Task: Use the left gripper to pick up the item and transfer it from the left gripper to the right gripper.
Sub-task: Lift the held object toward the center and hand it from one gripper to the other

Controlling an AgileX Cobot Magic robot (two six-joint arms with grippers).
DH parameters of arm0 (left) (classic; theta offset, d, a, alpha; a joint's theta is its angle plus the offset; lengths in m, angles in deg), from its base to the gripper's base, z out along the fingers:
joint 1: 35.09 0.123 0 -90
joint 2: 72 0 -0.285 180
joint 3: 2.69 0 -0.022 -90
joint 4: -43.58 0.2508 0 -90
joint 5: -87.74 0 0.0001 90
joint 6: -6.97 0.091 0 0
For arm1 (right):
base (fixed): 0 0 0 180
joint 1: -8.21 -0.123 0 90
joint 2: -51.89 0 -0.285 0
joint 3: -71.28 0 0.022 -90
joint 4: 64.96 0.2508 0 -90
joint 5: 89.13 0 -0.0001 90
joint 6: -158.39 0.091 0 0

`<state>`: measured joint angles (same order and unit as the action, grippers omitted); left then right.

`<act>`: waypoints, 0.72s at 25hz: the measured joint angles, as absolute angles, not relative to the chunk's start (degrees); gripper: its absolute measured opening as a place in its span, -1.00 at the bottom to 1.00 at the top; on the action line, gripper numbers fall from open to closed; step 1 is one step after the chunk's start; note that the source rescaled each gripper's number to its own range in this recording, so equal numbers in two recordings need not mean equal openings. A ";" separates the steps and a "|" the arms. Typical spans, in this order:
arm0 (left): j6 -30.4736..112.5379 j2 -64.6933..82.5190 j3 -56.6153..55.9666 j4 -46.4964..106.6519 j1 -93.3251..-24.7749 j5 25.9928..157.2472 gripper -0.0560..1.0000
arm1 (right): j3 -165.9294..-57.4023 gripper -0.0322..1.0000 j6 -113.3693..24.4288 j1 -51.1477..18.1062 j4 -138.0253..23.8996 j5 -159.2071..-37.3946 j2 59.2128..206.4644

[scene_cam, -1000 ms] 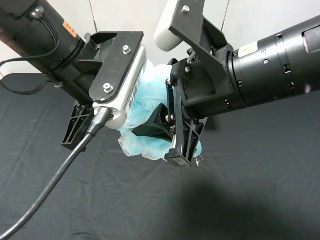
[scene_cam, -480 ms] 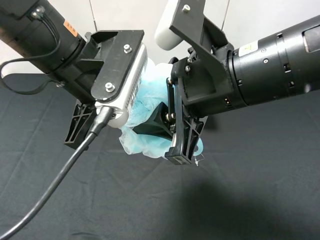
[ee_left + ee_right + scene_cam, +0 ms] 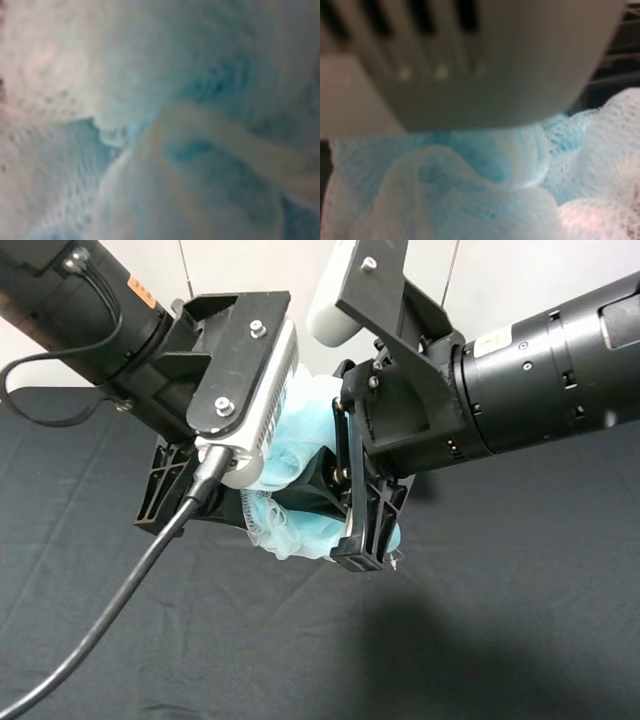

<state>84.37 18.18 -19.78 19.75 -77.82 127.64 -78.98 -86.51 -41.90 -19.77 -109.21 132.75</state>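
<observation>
We saw the right gripper [image 3: 338, 512] pinching the item [image 3: 290, 532] above the black cloth [image 3: 480, 640]. Whether the left gripper [image 3: 205, 510] had spread its fingers, we could not tell.

blue mesh pouf [image 3: 470, 205] bunched up close against a blurred grey slotted casing [image 3: 485, 65], folds soft and out of focus.

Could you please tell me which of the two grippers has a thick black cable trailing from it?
The left gripper, whose cable hangs down leftward; the right gripper shows none and clamps the blue pouf.
</observation>
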 joint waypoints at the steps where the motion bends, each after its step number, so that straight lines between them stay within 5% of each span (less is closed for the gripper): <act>1: 84.37 18.18 -19.78 19.61 -77.82 127.64 0.55 | -78.98 -0.70 -86.51 -41.90 -19.77 -109.21 132.75; 18: 76.00 12.57 -19.71 28.17 -77.82 131.74 0.57 | -78.98 -0.81 -86.51 -41.90 -19.63 -108.09 132.86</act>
<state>76.00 12.57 -19.71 28.17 -77.82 131.74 -78.98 -86.51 -41.90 -19.63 -108.09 132.86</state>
